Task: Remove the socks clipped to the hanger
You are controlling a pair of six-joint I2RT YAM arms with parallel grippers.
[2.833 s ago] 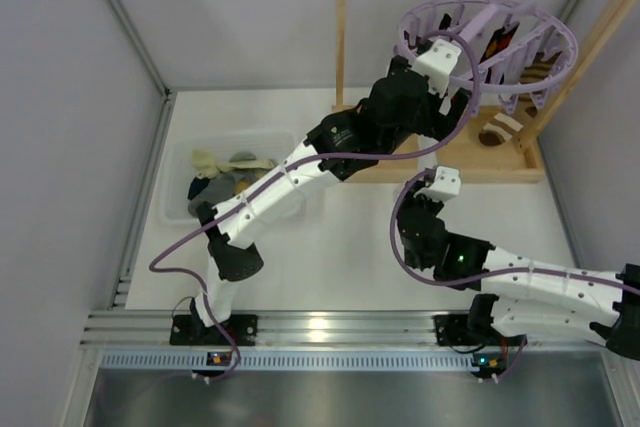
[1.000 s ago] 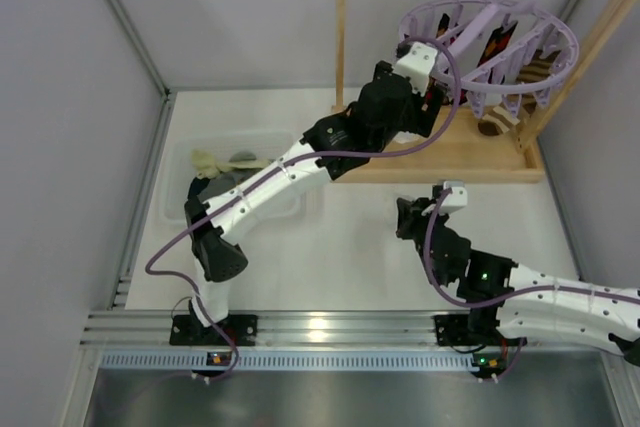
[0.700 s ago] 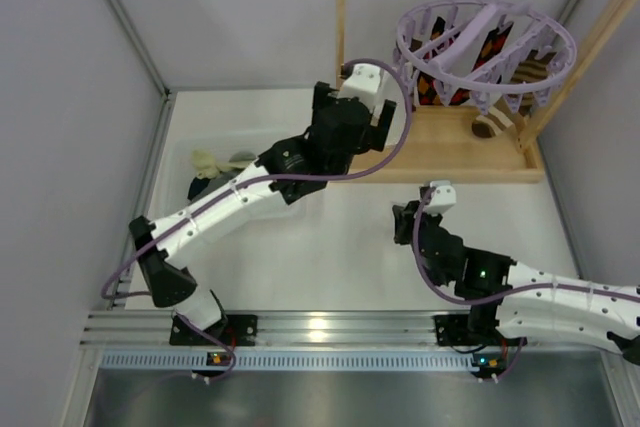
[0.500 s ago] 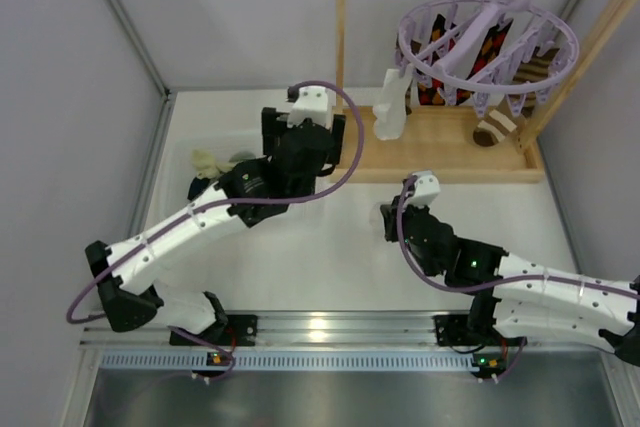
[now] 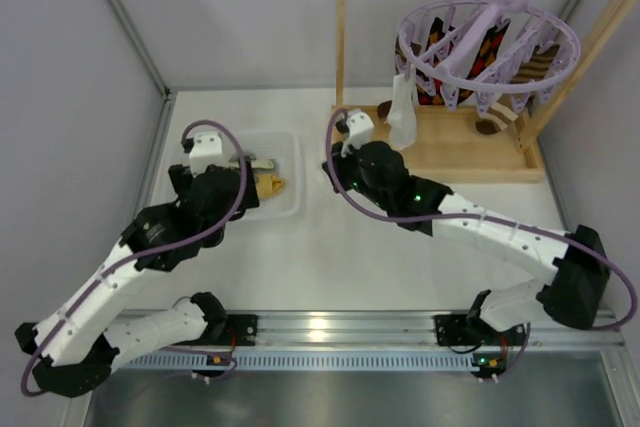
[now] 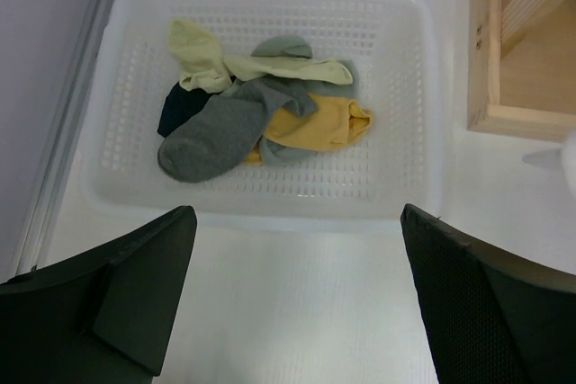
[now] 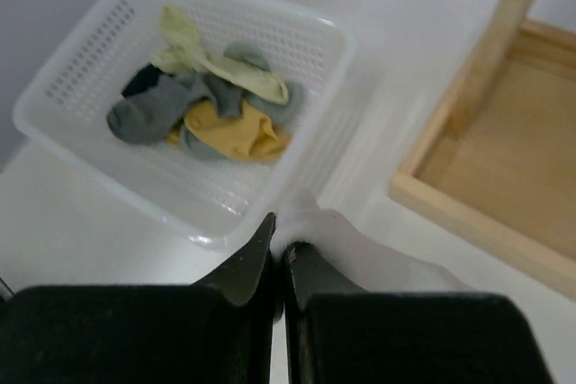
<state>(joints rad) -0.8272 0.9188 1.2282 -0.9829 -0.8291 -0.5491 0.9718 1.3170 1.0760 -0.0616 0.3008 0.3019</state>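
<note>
The lavender hanger [image 5: 488, 39] hangs from the wooden rack at the top right. Diamond-patterned socks [image 5: 492, 47], striped socks [image 5: 535, 67] and a white sock [image 5: 402, 112] are clipped to it. My right gripper [image 5: 332, 161] is raised between the rack base and the basket. In the right wrist view it [image 7: 283, 242] is shut, pinching the edge of another white sock [image 7: 378, 258]. My left gripper [image 5: 222, 192] is over the basket's near side. In the left wrist view its jaws [image 6: 297, 294] stand wide open with nothing between them.
A white perforated basket [image 6: 409, 114] holds a grey sock [image 6: 211, 137], a yellow one [image 6: 315, 123], a pale green one and a dark one. The wooden rack base [image 5: 450, 152] and its posts stand at the right. Grey walls close in the left and back.
My left arm has drawn back from the hanger to the basket and its jaws have stayed wide open. My right arm has swung up and left toward the basket, staying shut.
</note>
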